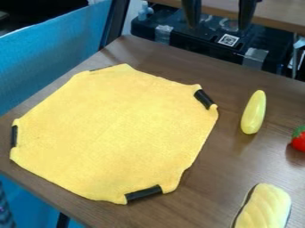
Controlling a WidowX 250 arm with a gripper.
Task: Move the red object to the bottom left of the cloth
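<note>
Two fingers of the black gripper (218,13) hang at the top edge, spread apart with a gap between them and nothing held. They are up over the far side, away from the cloth. The yellow cloth (113,133) lies flat on the brown table, with black strips at several of its edges. A red object with a green top, like a strawberry (299,141), sits on the table at the right edge of the view, partly cut off. It is right of the cloth and apart from it.
A yellow-green oblong object (253,112) lies between the cloth and the red object. A pale yellow, ridged piece (266,208) is at the bottom right. Behind the table's far edge stands a black box (202,39) with a printed tag. Blue material (51,58) borders the left side.
</note>
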